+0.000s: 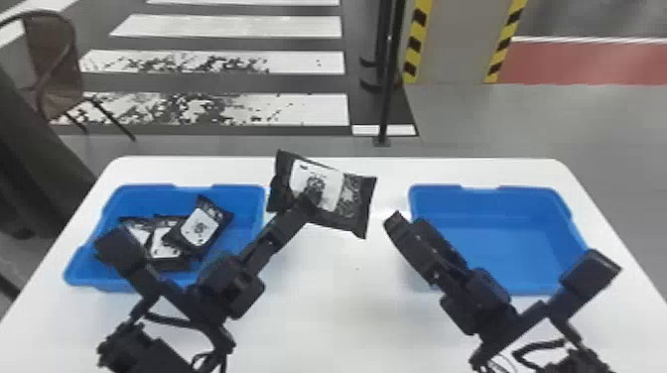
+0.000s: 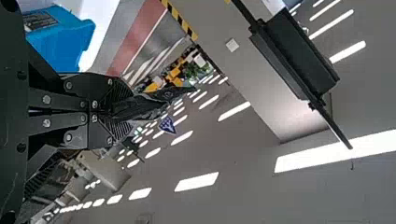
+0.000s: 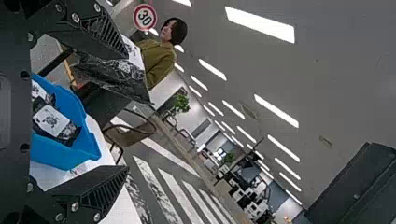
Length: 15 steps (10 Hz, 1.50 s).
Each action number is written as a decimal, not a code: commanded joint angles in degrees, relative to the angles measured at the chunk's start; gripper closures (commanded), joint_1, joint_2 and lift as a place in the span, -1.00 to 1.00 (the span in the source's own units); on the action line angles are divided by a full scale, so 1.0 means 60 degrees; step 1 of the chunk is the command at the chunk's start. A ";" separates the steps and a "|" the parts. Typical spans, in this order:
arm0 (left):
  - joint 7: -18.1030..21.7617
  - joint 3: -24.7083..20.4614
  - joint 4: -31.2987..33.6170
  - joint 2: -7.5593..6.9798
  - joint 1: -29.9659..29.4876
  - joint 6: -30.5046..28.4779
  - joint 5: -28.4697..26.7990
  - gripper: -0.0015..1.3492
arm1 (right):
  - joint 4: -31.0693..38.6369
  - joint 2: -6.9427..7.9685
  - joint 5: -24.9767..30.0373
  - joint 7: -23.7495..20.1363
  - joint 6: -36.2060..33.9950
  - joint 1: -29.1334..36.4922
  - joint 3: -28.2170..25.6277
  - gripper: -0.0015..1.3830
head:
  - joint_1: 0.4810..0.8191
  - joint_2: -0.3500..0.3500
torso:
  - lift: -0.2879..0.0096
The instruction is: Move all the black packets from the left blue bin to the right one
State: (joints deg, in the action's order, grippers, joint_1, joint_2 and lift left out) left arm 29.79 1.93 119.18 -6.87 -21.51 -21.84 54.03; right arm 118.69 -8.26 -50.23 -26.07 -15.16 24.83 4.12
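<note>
Now the left end effector (image 1: 305,211) grips one black packet (image 1: 325,196) above the tabletop (image 1: 347,307), between the two bins, with the packet's white label facing up and its body tilted. The right end effector (image 1: 409,225) is open, its fingers spread well apart in the right wrist view, and it hangs beside the left wall of the right blue bin (image 1: 496,228), close to the held packet yet apart from it in the head view.

At least three more packets (image 1: 198,228) lie overlapping in the left blue bin (image 1: 223,188). The left arm (image 1: 231,287) crosses in front of that bin, hiding its near right corner and some of the pile; the right arm (image 1: 476,302) covers parts of the right bin's near side.

Beyond the white tabletop stand a brown chair (image 1: 52,59) at the far left, a thin black post (image 1: 389,74) and a column (image 1: 449,39) edged in yellow and black. White stripes (image 1: 233,27) mark the dark floor behind.
</note>
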 commanded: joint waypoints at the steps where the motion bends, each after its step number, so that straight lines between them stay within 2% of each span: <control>1: 0.0000 0.0230 0.0000 -0.0026 0.0046 -0.0109 0.0097 0.79 | -0.0177 0.0000 -0.0503 -0.0078 -0.0403 -0.0365 0.0151 -0.72 | 0.27 -0.04 | -0.01; 3: 0.0000 0.0421 0.0000 -0.0070 0.0163 -0.0202 0.0154 0.79 | -0.0528 0.0000 -0.1150 -0.0342 -0.0567 -0.0881 0.0494 -0.64 | 0.27 -0.03 | -0.01; 4: -0.0015 0.0440 0.0000 -0.0070 0.0186 -0.0273 0.0154 0.79 | -0.0528 0.0000 -0.1265 -0.0415 -0.0567 -0.0998 0.0589 -0.38 | 0.27 -0.01 | -0.01; 5: -0.0015 0.0440 -0.0023 -0.0070 0.0163 -0.0320 0.0135 0.79 | -0.0528 0.0000 -0.1341 -0.0430 -0.0614 -0.1021 0.0589 0.19 | 0.27 0.01 | -0.01; 7: -0.0029 0.0421 -0.0023 -0.0055 0.0163 -0.0296 0.0135 0.79 | -0.0458 0.0015 -0.1398 -0.0444 -0.0637 -0.0928 0.0589 0.84 | 0.27 0.01 | -0.01; 10: -0.0161 0.0382 -0.0023 -0.0026 0.0093 -0.0249 0.0154 0.78 | -0.0411 0.0088 -0.1893 -0.0591 -0.0637 -0.0764 0.0722 0.84 | 0.27 0.04 | -0.01; 11: -0.0264 0.0325 -0.0023 0.0018 0.0022 -0.0624 0.0402 0.34 | -0.0411 0.0103 -0.1931 -0.0591 -0.0614 -0.0764 0.0703 0.84 | 0.27 0.05 | -0.01; 12: -0.0337 0.0173 -0.0023 0.0076 -0.0095 -0.0812 0.0402 -0.42 | -0.0434 0.0103 -0.1855 -0.0591 -0.0614 -0.0787 0.0532 0.84 | 0.27 0.05 | -0.01; 13: -0.0381 -0.0017 -0.0023 0.0120 -0.0235 -0.0929 0.0421 -0.87 | -0.0505 0.0103 -0.1608 -0.0576 -0.0614 -0.0834 0.0246 0.84 | 0.27 0.04 | -0.01; 15: -0.0381 -0.0436 -0.0023 0.0179 -0.0399 -0.0835 0.0363 -0.77 | -0.1137 0.0088 -0.0389 -0.0298 -0.0614 -0.1186 -0.0763 0.84 | 0.27 -0.02 | -0.01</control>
State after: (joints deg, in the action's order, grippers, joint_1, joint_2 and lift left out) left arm 27.50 0.13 119.03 -5.89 -23.62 -27.06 56.39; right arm 113.22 -7.71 -55.19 -27.94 -18.84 18.46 1.68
